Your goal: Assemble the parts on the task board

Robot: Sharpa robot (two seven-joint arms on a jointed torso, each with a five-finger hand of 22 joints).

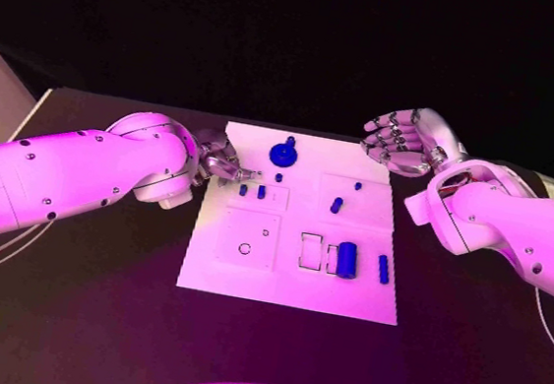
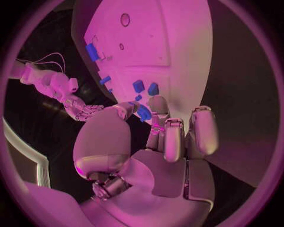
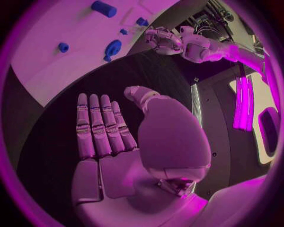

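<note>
The flat white task board lies mid-table, rectangular with shallow outlined recesses. On it sit small blue parts: a round knobbed disc at twelve o'clock, a stubby cylinder and a thin bar toward four. The left hand, at the board's ten o'clock edge, holds nothing between its fingertips. The right hand, off the board at one o'clock, holds nothing, fingers straight and together.

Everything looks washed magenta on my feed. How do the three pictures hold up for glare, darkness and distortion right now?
Head view: magenta light covers all; the task board glares pale, yet the blue parts stay readable; background black. Left wrist view: fisheye bends the board's edges; the left hand looms large and hides part of it. Right wrist view: the right hand is evenly lit over dark table; a bright strip glows at the rim.
</note>
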